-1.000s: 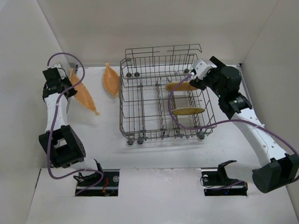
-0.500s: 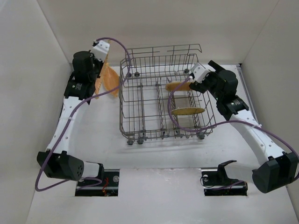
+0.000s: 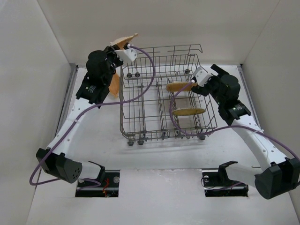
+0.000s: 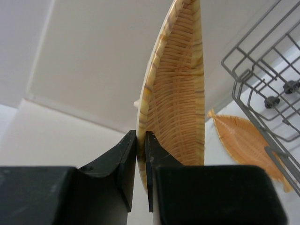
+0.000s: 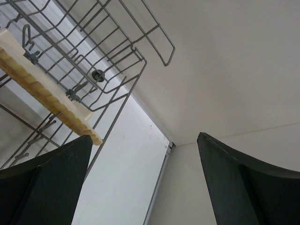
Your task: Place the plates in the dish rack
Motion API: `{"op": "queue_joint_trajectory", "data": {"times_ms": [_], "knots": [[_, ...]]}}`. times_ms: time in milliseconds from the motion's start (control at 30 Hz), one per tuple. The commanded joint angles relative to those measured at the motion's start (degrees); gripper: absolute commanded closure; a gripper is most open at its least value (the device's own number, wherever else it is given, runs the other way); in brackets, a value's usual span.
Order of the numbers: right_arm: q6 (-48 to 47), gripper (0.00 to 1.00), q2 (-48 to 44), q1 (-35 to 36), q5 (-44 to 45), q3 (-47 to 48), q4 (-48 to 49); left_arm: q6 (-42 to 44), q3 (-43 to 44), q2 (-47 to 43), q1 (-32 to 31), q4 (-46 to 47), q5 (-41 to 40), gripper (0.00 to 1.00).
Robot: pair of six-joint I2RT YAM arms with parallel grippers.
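Plates [image 3: 186, 111]: two racked, one loose, one clamped by left pincer [image 4: 140, 137]; right pincer [image 5: 144, 136] apart.

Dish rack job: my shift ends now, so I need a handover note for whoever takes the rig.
Left gripper: shut on a plate, lifted off the table by the rack's far left corner.
Right gripper: open, empty, beside the far racked plate.
Done: two plates stand in the rack's right side, that far one and a near one.
Left: slot the held plate, then fetch the last plate from the table left of the rack.
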Motion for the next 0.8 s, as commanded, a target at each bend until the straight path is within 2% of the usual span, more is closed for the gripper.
{"op": "queue_joint_trajectory", "data": {"times_ms": [0,167,467,767], "knots": [[-0.2,0.00,-2.3,-0.5,1.9,-0.9,4.3,7.4,4.5,-0.1,-2.2,9.0,1.8,0.98],[1.4,0.00,-2.2,-1.9,5.0,-0.9,5.8,9.1,6.0,1.9,-5.9,9.7,4.1,0.98],[4.8,0.00,-3.9,-5.2,5.7,-0.3,3.9,6.4,5.5,5.0,-11.7,10.3,7.5,0.98],[4.7,0.00,-5.6,-7.6,6.3,-0.4,2.2,1.2,5.2,9.1,-11.7,10.8,11.0,0.98]]}}
